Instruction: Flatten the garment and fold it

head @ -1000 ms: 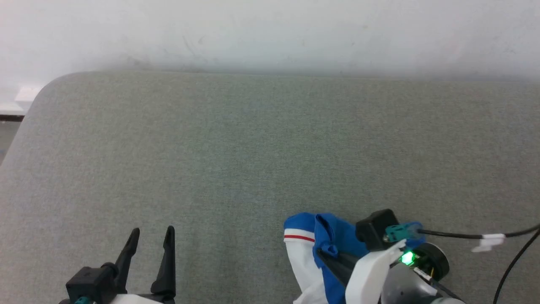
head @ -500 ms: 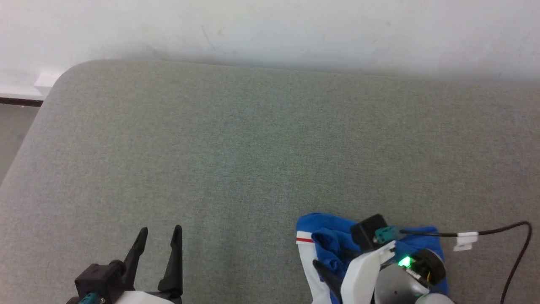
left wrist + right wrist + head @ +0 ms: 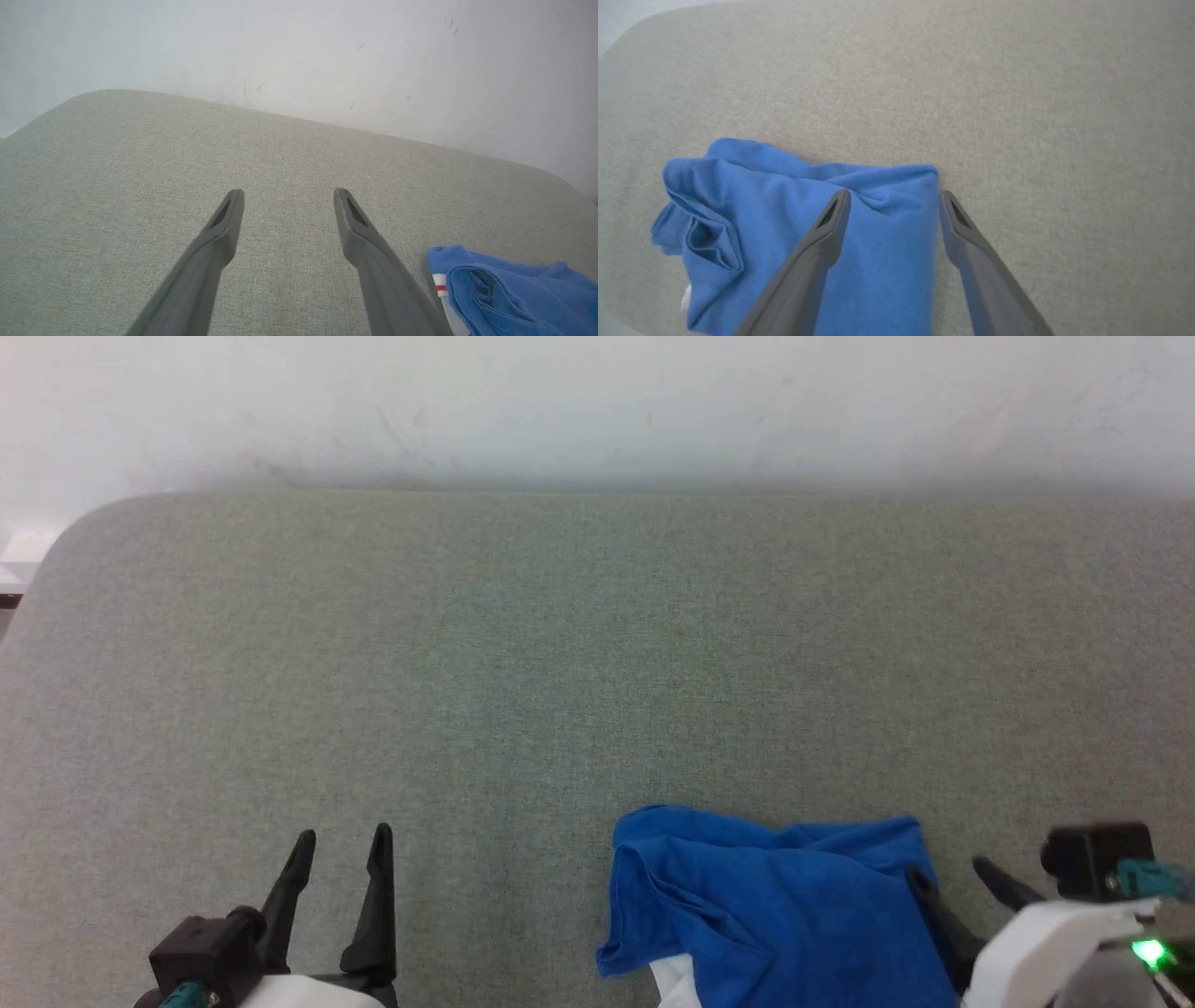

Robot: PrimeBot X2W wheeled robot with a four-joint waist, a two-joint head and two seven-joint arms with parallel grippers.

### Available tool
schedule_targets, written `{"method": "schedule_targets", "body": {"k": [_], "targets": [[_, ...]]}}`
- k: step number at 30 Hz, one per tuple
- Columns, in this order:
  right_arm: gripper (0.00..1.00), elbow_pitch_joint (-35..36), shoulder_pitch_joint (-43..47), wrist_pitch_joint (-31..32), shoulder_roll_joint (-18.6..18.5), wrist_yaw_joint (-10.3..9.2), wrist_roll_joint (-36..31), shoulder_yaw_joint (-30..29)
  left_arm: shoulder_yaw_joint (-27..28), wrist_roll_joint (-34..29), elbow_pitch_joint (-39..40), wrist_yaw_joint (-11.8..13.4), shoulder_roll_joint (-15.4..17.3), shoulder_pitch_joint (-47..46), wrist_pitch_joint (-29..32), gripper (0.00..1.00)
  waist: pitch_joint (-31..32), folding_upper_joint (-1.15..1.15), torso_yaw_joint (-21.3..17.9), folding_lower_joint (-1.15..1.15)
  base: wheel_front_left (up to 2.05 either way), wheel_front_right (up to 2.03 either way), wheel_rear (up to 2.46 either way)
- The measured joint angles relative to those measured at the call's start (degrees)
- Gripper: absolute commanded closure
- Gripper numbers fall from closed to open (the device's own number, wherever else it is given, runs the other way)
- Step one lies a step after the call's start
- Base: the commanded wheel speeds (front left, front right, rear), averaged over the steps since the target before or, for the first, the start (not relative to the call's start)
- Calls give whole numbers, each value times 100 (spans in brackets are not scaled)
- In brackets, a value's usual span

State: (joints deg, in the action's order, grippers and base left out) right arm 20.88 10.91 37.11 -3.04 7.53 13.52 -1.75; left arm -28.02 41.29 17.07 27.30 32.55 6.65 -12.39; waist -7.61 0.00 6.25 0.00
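Observation:
The garment (image 3: 766,910) lies bunched as a bright blue heap at the near edge of the grey table, with a bit of white showing at its lower left. In the left wrist view the garment (image 3: 504,291) shows a white cuff with a red stripe. My right gripper (image 3: 950,877) stands open at the heap's right edge. Seen from the right wrist, the right gripper (image 3: 894,198) straddles the garment (image 3: 794,219) at its right edge, one finger over the cloth and one over bare table, gripping nothing. My left gripper (image 3: 341,840) is open and empty, well left of the heap.
The grey fabric-covered table (image 3: 560,644) stretches wide behind and to the left of the heap, with a rounded far-left corner. A white wall (image 3: 597,401) runs along its far edge.
My right gripper has opened, let go of the garment and shifted right. The cloth has dropped into a wider blue heap. The head camera has swung a little; my left gripper stays put.

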Motion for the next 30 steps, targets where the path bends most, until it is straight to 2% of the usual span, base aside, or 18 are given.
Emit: {"method": "schedule_targets", "body": {"k": [6,16,17,18,19,24,30], "targets": [[0,-187,416,109,0,0,38,-302,-1,0,16,-8,30,-10,3,0,-163,0,-41,0,0,0,0],[0,-1550,25,-361,-1,0,74,-103,-27,-15,84,-8,207,-99,181,0,-276,0,187,0,0,0,0],[33,-1626,-30,-401,-3,0,94,-110,-27,-23,108,-5,231,-99,190,0,-276,0,209,0,0,0,0],[73,-1675,-76,-444,-3,0,143,-132,-24,-40,133,1,250,-99,229,0,-275,0,225,0,0,0,0],[100,-1719,-127,-460,-4,0,163,-141,-24,-49,160,7,276,-99,249,0,-269,0,233,0,0,0,0],[100,-1734,-230,-494,4,7,159,-149,-20,-58,282,51,323,-104,287,0,-210,0,172,1,0,0,0],[100,-1287,-406,-428,-159,5,82,-285,-20,-104,332,103,288,-106,271,0,-62,0,-72,0,0,0,0]]}}
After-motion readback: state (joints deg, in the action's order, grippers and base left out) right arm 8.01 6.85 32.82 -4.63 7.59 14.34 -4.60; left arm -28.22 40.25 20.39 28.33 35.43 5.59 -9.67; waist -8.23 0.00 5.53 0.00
